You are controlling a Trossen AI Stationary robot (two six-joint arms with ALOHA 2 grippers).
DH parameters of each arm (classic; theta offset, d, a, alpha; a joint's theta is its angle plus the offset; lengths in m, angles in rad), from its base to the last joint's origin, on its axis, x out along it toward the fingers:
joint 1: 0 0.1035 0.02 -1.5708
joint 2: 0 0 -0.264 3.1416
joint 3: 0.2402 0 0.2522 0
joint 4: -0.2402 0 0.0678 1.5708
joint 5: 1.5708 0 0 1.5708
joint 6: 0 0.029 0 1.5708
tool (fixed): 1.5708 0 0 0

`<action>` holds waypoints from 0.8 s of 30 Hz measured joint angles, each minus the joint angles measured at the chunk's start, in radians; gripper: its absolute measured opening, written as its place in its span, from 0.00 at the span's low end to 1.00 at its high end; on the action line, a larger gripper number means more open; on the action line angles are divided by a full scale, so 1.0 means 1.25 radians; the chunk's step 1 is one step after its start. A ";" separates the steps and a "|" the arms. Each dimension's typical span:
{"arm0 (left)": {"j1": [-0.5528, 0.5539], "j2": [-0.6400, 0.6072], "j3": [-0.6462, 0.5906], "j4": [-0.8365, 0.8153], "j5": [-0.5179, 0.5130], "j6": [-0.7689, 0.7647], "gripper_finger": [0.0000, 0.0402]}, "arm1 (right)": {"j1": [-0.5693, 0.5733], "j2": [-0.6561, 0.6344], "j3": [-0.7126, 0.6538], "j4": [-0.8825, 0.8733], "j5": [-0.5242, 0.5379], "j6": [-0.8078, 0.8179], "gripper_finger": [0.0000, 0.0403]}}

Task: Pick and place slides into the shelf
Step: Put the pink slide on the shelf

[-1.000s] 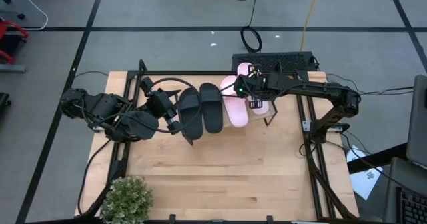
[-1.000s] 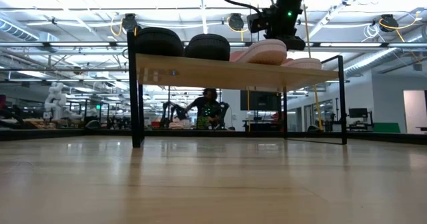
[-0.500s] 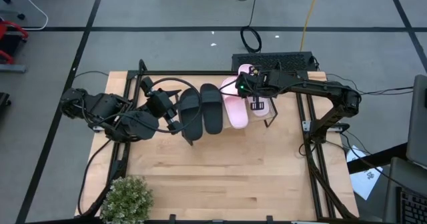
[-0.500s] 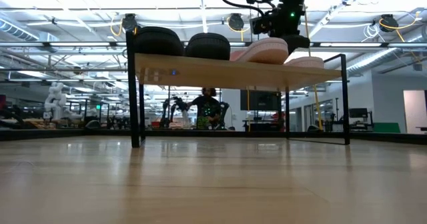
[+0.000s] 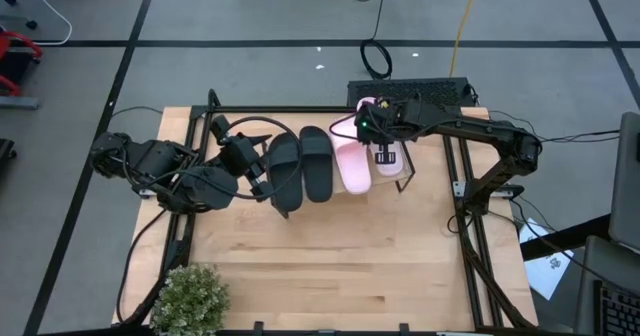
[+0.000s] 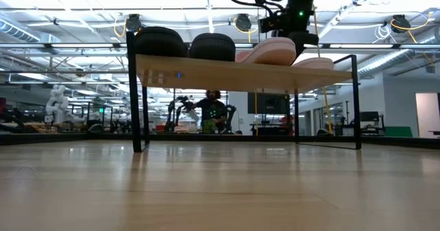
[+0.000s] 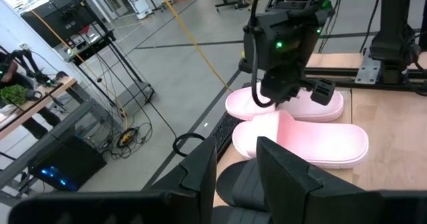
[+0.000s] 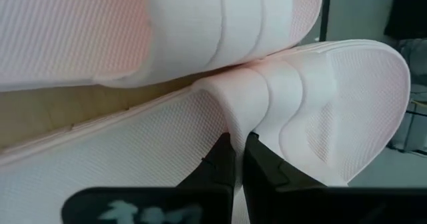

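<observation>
The shelf (image 6: 206,74) stands at the table's far side and carries all the slides. Two black slides (image 5: 283,171) (image 5: 318,163) lie on its left half. One pink slide (image 5: 352,161) lies beside them, and the second pink slide (image 5: 368,106) sits at the right end, mostly under my right gripper (image 5: 372,128). That gripper is shut on the second pink slide. My left gripper (image 7: 243,167) is open, well above the left black slide at its left side; it does not touch it. My right gripper pinches the strap (image 8: 243,107) of the right-end pink slide between its two fingers (image 8: 223,161), at the strap's edge. It comes from above, pointing down. The slide lies flat with its sole on the shelf's plank (image 8: 67,127).
A potted plant (image 5: 190,298) stands at the table's near left corner. A black frame (image 5: 470,226) runs around the table. A dark flat box (image 5: 410,91) lies past the far edge. Bare wood (image 5: 330,256) stretches in front of the shelf.
My right gripper has moved a little toward the table's near edge, along with the right-end pink slide it holds. The shelf has shifted slightly in the low view. The left arm has kept still.
</observation>
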 joint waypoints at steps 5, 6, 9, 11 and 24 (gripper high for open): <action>0.000 0.000 0.000 0.000 0.014 -0.001 0.28 | -0.009 0.000 -0.001 -0.012 -0.017 0.001 0.00; 0.000 0.000 0.000 0.000 0.014 -0.001 0.28 | -0.009 0.000 -0.001 -0.014 -0.007 0.001 0.00; 0.000 0.000 0.000 0.000 0.015 0.000 0.28 | 0.002 0.001 -0.001 -0.007 0.061 0.003 0.00; 0.000 0.000 0.000 0.000 0.015 0.000 0.28 | 0.011 0.003 -0.003 0.001 0.101 0.000 0.00; 0.000 0.000 0.000 0.000 0.015 0.000 0.28 | 0.037 0.003 -0.003 0.003 0.153 -0.010 0.01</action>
